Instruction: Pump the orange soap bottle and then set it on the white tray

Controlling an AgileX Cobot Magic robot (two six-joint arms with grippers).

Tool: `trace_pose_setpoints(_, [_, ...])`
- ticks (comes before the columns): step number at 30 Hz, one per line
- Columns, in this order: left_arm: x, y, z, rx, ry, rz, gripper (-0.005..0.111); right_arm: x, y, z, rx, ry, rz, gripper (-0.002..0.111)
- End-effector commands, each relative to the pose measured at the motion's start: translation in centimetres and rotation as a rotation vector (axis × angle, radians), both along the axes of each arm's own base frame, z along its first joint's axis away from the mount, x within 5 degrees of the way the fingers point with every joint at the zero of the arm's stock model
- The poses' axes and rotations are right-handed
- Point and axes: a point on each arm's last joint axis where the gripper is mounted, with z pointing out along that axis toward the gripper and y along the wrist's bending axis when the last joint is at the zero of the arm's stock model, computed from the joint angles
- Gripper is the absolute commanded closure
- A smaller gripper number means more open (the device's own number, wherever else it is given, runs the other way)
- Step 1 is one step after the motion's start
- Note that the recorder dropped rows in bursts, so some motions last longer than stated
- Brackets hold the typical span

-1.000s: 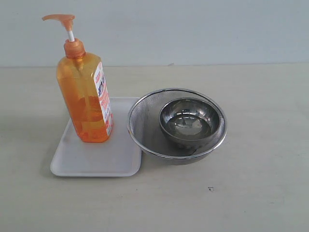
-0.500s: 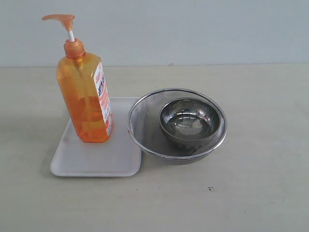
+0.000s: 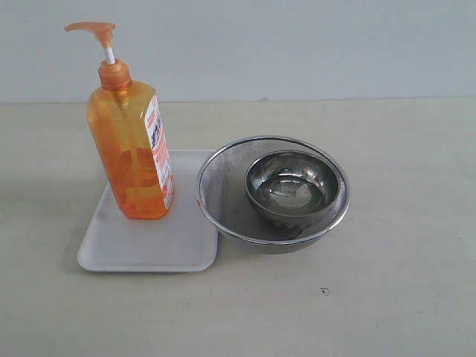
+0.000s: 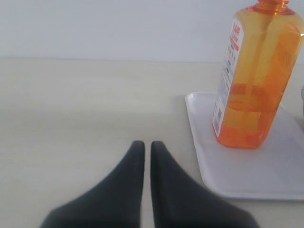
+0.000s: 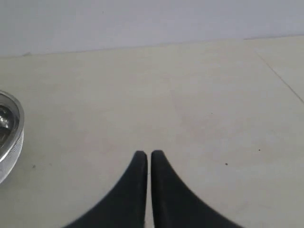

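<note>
Translucent orange soap bottle (image 3: 130,149) stands on flat white tray (image 3: 149,253), just past the closed fingers of the left gripper (image 4: 144,145); right gripper (image 5: 145,154), closed too, faces free tabletop (image 5: 190,95). Nothing on the table has moved.

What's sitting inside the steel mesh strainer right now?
A shiny metal bowl sits upright inside the mesh strainer, toward its right in the exterior view. Bare mesh shows left of the bowl. The mesh beneath the bowl is covered and cannot be seen.
</note>
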Motion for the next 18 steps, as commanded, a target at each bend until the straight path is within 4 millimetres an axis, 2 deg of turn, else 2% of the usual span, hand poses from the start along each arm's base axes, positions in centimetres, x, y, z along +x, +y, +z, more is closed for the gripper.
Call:
trace_pose_setpoints(1, [0.0, 0.0, -0.1, 0.008, -0.002, -0.008, 0.102, -1.5, 0.1, -2.3, 0.015, -0.058, 0.024, 0.108])
trace_pose_setpoints(7, [0.0, 0.0, -0.1, 0.008, -0.002, -0.008, 0.102, -2.9, 0.0, -4.8, 0.026, -0.122, 0.038, 0.108])
trace_pose_setpoints(12, [0.0, 0.0, -0.1, 0.008, -0.002, -0.008, 0.102, -3.8, -0.2, -4.2, 0.042, -0.224, 0.018, 0.108])
trace_pose_setpoints(18, [0.0, 0.0, -0.1, 0.008, -0.002, -0.008, 0.102, -3.9, -0.3, -4.3, 0.016, -0.221, 0.015, 0.108])
